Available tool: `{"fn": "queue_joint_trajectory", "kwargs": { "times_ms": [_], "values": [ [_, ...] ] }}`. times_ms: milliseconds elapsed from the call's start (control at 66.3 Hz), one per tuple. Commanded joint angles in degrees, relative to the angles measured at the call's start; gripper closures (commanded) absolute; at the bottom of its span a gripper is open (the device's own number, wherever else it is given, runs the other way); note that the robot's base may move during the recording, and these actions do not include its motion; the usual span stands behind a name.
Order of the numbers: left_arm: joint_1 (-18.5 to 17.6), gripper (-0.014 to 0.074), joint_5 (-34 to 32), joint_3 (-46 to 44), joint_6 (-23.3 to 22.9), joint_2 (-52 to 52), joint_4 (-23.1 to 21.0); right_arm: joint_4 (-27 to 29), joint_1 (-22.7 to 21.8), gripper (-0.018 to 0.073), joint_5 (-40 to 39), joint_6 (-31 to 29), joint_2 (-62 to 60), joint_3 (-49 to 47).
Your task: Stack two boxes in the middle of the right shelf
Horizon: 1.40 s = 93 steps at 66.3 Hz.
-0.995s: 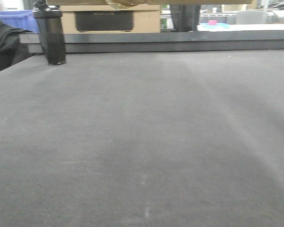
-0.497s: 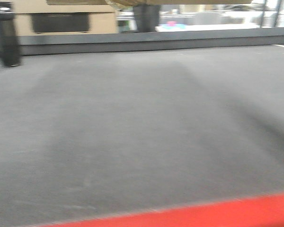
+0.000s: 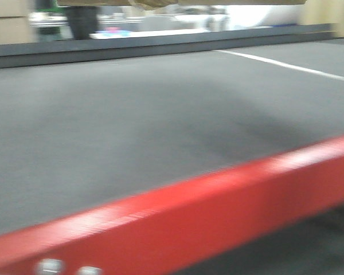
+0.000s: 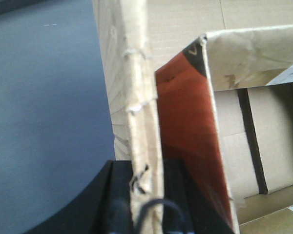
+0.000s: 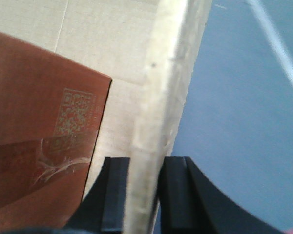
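The left gripper (image 4: 147, 187) has its jaws pinched narrow on the upright left wall of an open cardboard box (image 4: 132, 73). A glossy brown printed card stands just inside that wall, at 3 o'clock from it. The right gripper (image 5: 141, 190) is clamped the same way on the box's opposite wall, so the box is carried between both arms. In the front view only its underside shows, at 12 o'clock, above the grey workbench top (image 3: 132, 114).

The lift looks done, but the steel shelf is nowhere in view. Carrying the box there, setting it down and stacking all seem to remain. I cannot tell whether a second box is involved yet.

Compared with a second ago, the view has swung. The black bottle has left the picture, and a white line (image 3: 286, 66) has appeared at 2 o'clock. The red rail (image 3: 189, 223) now runs broadly from 7 to 3 o'clock.
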Motion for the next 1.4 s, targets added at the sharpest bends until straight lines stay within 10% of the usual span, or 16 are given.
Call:
{"fn": "queue_joint_trajectory", "kwargs": {
  "times_ms": [0,1387],
  "values": [
    [0.1,0.0708,-3.1,-0.5,0.1,-0.9,-0.3,0.1,-0.4,0.0711,-2.7,-1.1,-1.1,-0.9],
    [0.1,0.0708,-6.0,-0.5,0.1,-0.9,-0.3,0.1,-0.4,0.0711,-2.7,-1.1,-1.1,-0.9]
  ]
}}
